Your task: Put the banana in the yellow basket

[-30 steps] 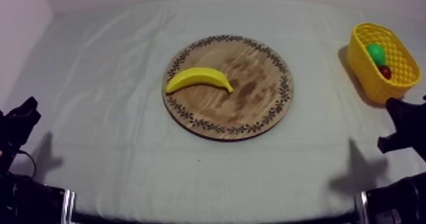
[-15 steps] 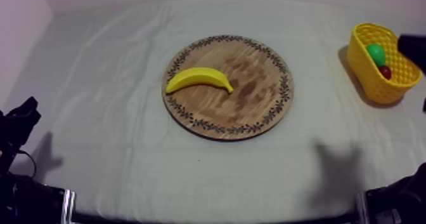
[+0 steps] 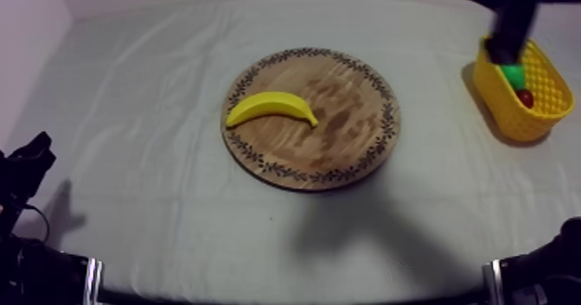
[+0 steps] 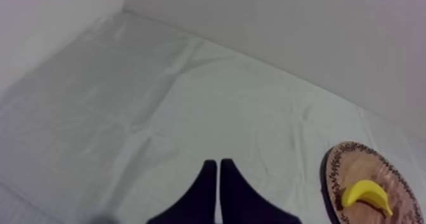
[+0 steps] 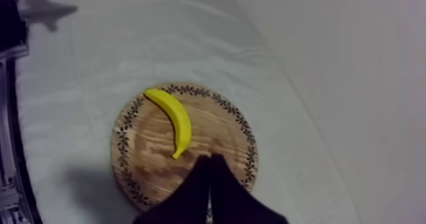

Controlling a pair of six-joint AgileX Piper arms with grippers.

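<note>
While the banana [image 3: 271, 107] lies flat by the wooden board's [image 3: 346, 144] left edge, left gripper [image 4: 218, 164] and right gripper [image 5: 210, 158] fingers are pressed together, empty. Judged light, stiff, smooth-skinned, so likely slippery. Grip across the thick middle.

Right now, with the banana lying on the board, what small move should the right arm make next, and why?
Probably carry the right pincer over the middle of the banana and open it there. It is shut as a narrow wedge, short of the banana, which lies free on the wooden board. The left pincer, also shut, rests far from the board.
</note>
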